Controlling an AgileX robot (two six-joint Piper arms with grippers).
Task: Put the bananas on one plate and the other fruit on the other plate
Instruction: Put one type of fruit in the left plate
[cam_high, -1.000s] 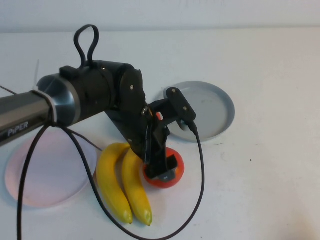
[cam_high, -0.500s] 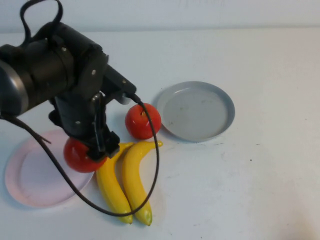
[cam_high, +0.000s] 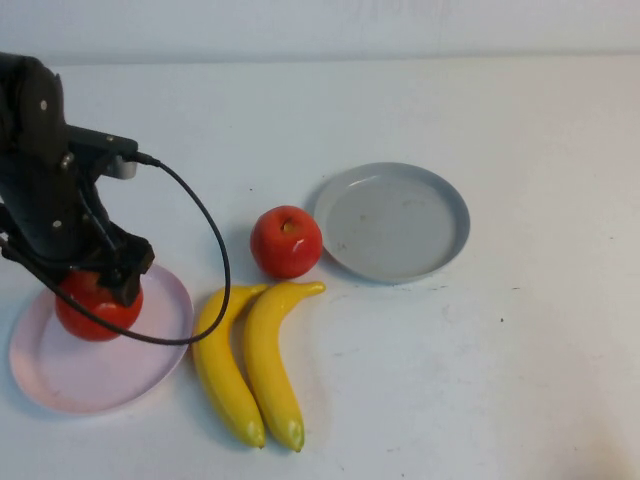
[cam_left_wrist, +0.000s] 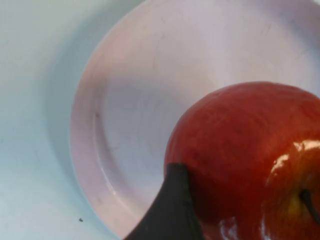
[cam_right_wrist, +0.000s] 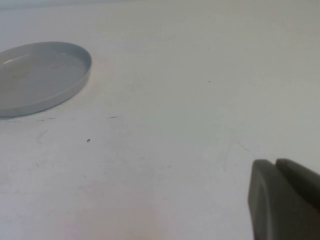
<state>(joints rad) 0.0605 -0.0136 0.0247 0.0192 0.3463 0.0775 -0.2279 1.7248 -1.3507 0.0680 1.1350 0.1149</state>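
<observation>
The left gripper is seen at the left of the table, poised over the pale pink plate, with its jaws spread wide around a red apple that is clamped between them. In the left wrist view one dark finger is pressed against the apple's glossy skin, and the pink plate's rim and floor lie directly beneath; whether the fruit already touches the plate cannot be told. A second red apple is set on the bare table, near the middle, just beside the grey plate, which holds nothing. The two bananas are laid side by side on the table in front of that apple, touching along their length, the left one close by the pink plate's edge. The right gripper is shown only in its own wrist view, its fingers pressed together and holding nothing, low over the white table and well apart from the grey plate.
</observation>
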